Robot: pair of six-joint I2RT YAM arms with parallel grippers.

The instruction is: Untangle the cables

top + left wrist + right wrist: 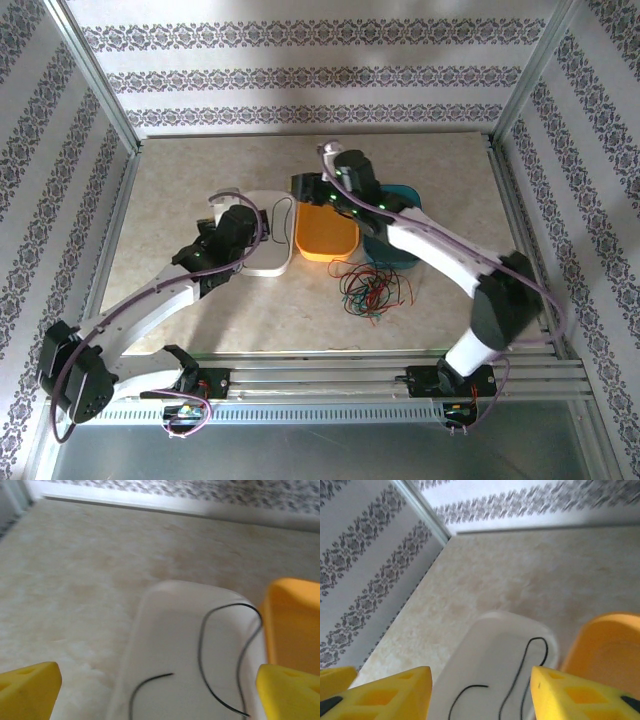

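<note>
The cables (pixel 372 290) lie as a loose tangle of red, green and black strands on the table in front of the tubs. One separate black wire (pixel 200 650) (pixel 527 660) curls inside the white tray (pixel 272 262) (pixel 165 630) (pixel 490 650). My left gripper (pixel 222 215) (pixel 159 695) hovers over the tray's left part, open, with nothing between its yellow fingertips (pixel 30 690). My right gripper (pixel 312 188) (pixel 481 695) hangs between the tray and the orange tub (pixel 325 235), open and holding nothing, apart from the bundle.
The orange tub (pixel 295 625) (pixel 607 650) stands right of the white tray, and a teal tub (pixel 405 255) sits beyond it, partly under the right arm. Patterned walls and metal posts close in the table on three sides. Bare table lies left of the tray.
</note>
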